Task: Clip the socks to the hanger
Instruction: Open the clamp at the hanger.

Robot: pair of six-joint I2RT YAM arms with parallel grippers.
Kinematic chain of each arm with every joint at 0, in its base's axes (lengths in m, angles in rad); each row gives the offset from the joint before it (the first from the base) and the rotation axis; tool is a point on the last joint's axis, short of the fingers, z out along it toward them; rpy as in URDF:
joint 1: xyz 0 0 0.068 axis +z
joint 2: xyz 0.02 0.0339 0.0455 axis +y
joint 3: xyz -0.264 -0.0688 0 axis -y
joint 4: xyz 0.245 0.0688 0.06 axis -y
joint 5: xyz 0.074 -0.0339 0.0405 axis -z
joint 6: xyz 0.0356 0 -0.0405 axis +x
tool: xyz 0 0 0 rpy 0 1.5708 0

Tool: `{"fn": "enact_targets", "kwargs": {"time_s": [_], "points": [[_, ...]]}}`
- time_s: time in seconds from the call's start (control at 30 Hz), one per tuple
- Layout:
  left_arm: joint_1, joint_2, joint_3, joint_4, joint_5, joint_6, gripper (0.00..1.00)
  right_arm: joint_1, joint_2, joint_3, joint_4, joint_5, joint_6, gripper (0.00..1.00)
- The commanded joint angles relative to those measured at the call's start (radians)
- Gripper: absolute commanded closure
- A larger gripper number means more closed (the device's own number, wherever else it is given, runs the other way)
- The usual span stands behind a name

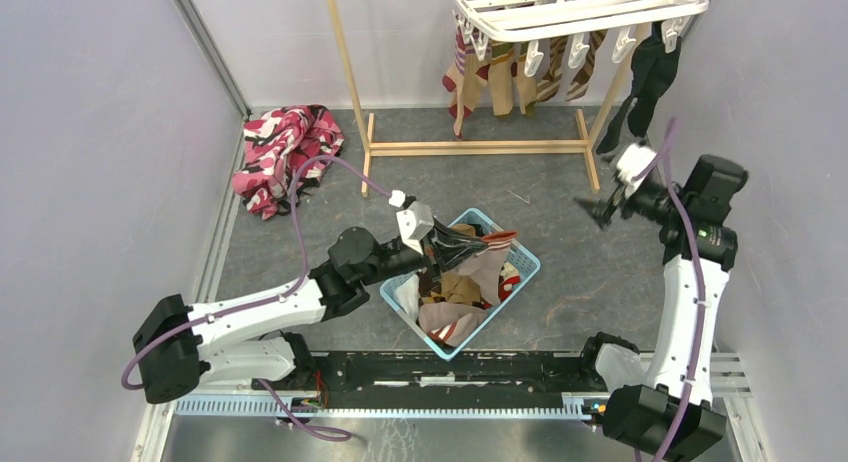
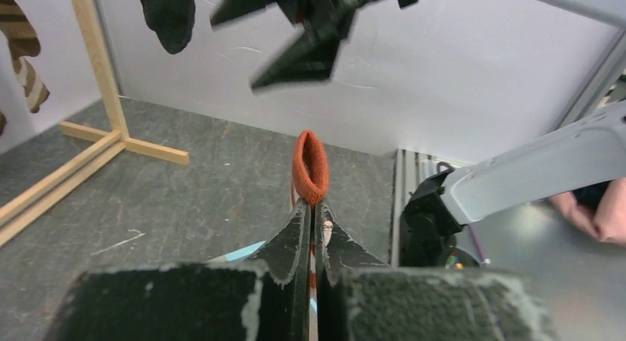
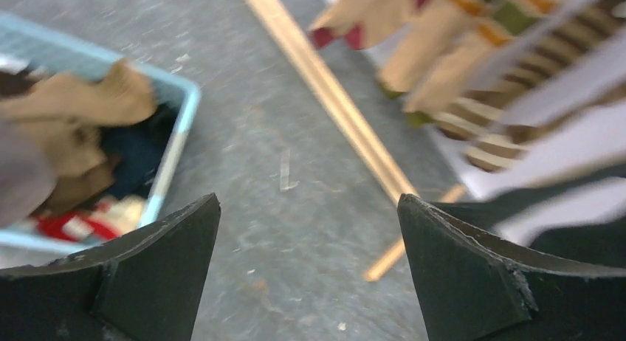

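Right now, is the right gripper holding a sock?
No: in the right wrist view the right gripper stands wide open, with nothing between its fingers.

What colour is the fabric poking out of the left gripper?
Orange-red. The left gripper pinches that sock end; clearest in the left wrist view.

the table (image 1: 580,272) is covered in a dark grey matt sheet, scuffed and scratched. the hanger (image 1: 560,12) is smooth white plastic, the stand (image 1: 470,145) bare pale wood. the basket (image 1: 497,312) is light blue plastic mesh. the socks (image 1: 500,82) are soft knit cloth; an orange cuff (image 2: 310,167) shows fine ribbing. the patterned cloth (image 1: 285,147) looks thin and crumpled. the jaws are matt black, their edges chipped and rough.
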Motion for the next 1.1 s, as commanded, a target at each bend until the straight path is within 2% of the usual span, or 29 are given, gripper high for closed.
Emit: {"fn": "enact_targets", "kwargs": {"time_s": [0.0, 0.03, 0.17, 0.37, 0.47, 0.6, 0.93, 1.07], "points": [[-0.004, 0.064, 0.084, -0.022, 0.02, 0.167, 0.98, 0.038, 0.045, -0.05, -0.682, -0.254, -0.934, 0.02], [-0.003, 0.077, 0.093, -0.021, 0.02, 0.184, 0.98, 0.08, 0.066, -0.054, -0.746, -0.243, -0.998, 0.02], [-0.003, 0.133, 0.126, -0.02, 0.012, 0.256, 0.98, 0.202, 0.076, -0.133, -0.747, -0.215, -1.058, 0.02], [-0.004, 0.194, 0.155, 0.012, -0.004, 0.227, 0.98, 0.265, 0.094, -0.132, -0.747, -0.303, -1.037, 0.04], [-0.004, 0.217, 0.159, 0.046, -0.006, 0.199, 0.98, 0.278, 0.127, -0.092, -0.747, -0.34, -0.982, 0.1], [-0.004, 0.229, 0.152, 0.09, -0.031, 0.154, 0.98, 0.278, 0.163, -0.048, -0.748, -0.386, -0.899, 0.25], [-0.005, 0.233, 0.125, 0.189, -0.082, 0.099, 0.98, 0.277, 0.173, -0.033, -0.748, -0.484, -0.811, 0.38], [-0.004, 0.235, 0.113, 0.241, -0.102, 0.064, 0.98, 0.291, 0.187, -0.005, -0.748, -0.485, -0.784, 0.39]]}}
